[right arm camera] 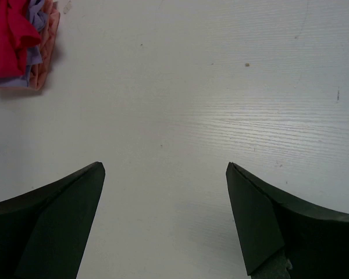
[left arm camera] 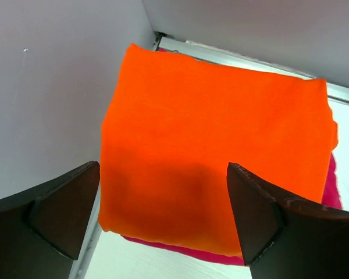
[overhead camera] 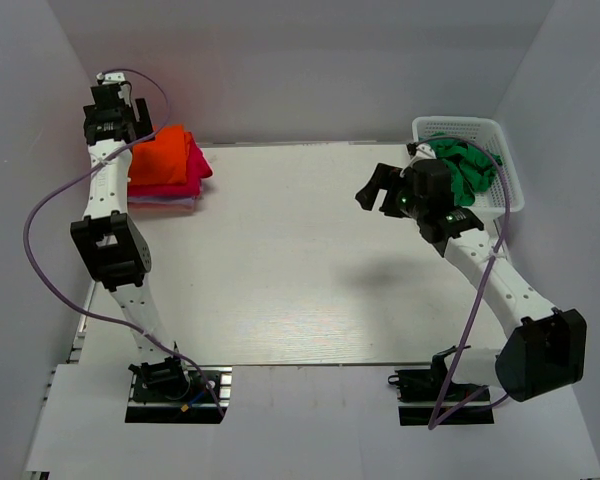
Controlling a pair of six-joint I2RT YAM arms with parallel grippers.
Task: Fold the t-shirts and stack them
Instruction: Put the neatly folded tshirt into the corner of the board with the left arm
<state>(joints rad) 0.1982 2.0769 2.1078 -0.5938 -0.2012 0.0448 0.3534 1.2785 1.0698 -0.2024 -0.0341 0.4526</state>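
The left arm point(overhead camera: 110, 200) hides the left edge of the folded stack in the far-left corner of the desk point(overhead camera: 300, 270): orange-red t-shirt point(left arm camera: 215, 139) on top, magenta t-shirt point(overhead camera: 196, 168) and pale lilac t-shirt point(overhead camera: 165, 203) showing only as edges beneath. The left fingers point(left arm camera: 52, 215) stand wide apart above it, gripping nothing, hard by the wall point(left arm camera: 46, 87); the right fingers point(right arm camera: 46, 226) are spread and empty over open desk, and the right arm point(overhead camera: 480, 260) partly screens the white basket point(overhead camera: 510, 190) holding a crumpled green t-shirt point(overhead camera: 470, 165)
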